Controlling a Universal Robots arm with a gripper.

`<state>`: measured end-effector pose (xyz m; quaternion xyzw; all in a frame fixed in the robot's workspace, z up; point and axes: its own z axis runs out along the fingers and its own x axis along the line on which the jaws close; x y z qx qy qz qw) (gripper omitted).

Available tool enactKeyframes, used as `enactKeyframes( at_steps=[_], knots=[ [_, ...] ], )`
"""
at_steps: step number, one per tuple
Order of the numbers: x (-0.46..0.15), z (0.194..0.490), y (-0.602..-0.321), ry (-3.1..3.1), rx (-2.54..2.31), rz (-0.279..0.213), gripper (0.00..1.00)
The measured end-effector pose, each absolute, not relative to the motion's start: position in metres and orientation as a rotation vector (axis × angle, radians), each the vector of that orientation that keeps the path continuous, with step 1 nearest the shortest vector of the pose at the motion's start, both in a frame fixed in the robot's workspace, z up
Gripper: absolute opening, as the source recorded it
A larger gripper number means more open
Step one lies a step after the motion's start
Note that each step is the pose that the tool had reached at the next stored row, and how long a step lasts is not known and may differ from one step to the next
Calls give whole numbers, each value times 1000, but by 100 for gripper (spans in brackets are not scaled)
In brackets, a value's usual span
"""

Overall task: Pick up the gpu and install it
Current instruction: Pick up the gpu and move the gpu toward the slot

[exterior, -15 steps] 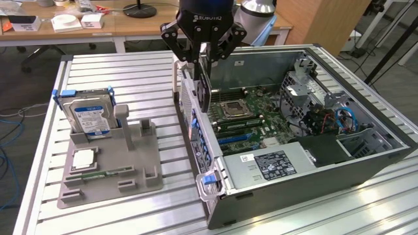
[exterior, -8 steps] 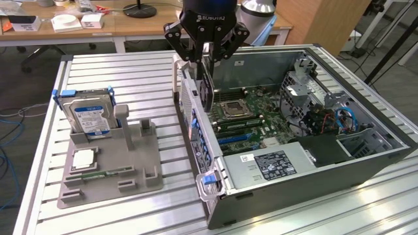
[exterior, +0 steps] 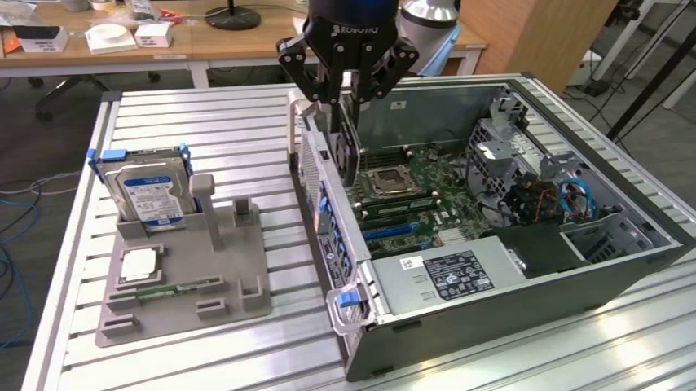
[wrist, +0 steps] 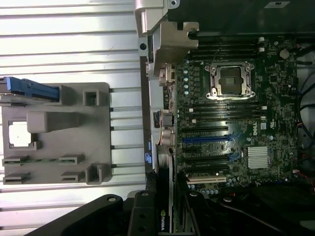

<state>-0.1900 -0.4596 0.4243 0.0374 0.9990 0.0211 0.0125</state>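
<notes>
Gripper (exterior: 345,91) is clamped on the gpu (exterior: 347,142), fingers pinching the card's top edge. Card hangs vertical and edge-on, w/ the NVIDIA mark readable in the wrist view. It sits over the open PC case (exterior: 511,318), just inside the case wall on the exterior view's left, above the motherboard (exterior: 419,195) edge near the CPU socket (exterior: 389,181). Can't tell whether its lower end touches anything. Blue slots (wrist: 204,139) on the board lie bare. PSU (exterior: 451,273) is at the case's near end. Well apart, on the slatted table (exterior: 196,106) toward the exterior view's left, a grey holder (exterior: 234,244) carries a hard drive (exterior: 152,191) standing upright, plus a CPU chip (exterior: 139,265) lying flat and a RAM stick (exterior: 179,289) standing on its long edge
</notes>
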Motion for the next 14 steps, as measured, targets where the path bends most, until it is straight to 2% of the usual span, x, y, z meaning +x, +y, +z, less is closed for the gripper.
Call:
enactKeyframes(
  at_steps=[14],
  knots=[
    [-183, 424, -460, 3114, 116, 66, 26]
  ],
)
